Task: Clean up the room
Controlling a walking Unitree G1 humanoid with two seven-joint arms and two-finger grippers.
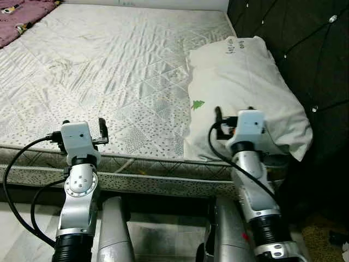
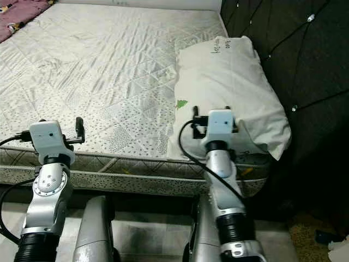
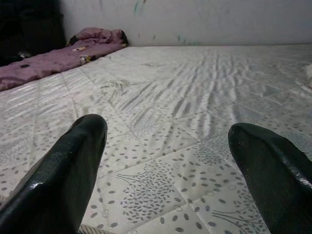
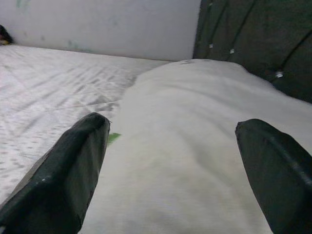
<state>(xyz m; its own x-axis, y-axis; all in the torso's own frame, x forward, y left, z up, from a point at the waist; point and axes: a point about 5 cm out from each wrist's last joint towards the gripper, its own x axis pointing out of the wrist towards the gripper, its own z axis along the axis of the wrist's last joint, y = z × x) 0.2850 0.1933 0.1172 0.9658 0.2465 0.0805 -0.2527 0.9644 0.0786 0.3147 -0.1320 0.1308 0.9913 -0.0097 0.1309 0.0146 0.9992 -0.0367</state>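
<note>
My right claw (image 4: pixel 170 170) is open, its two black fingers (image 4: pixel 63 170) spread wide over the near end of a white pillow (image 1: pixel 245 93), hovering just above the soft, lightly creased fabric. The pillow lies at about 2 o'clock from me, against a dark tufted headboard (image 1: pixel 300 43) studded with shiny buttons. A small green tree mark (image 1: pixel 197 104) sits midway along the pillow's left edge, and black handwriting (image 1: pixel 238 45) runs along its far edge; I cannot read it.

My left claw (image 3: pixel 165 170) is also open, holding nothing, poised low above the near edge of the mattress (image 1: pixel 109 71) at about 10 o'clock. The mattress is white and quilted in diamonds, printed with grey dots and leafy sprigs. At its far left corner, around 11 o'clock, lies a rumpled purple blanket (image 3: pixel 58 56) with small pictures on it. A pale wall (image 3: pixel 195 22) stands behind.
</note>
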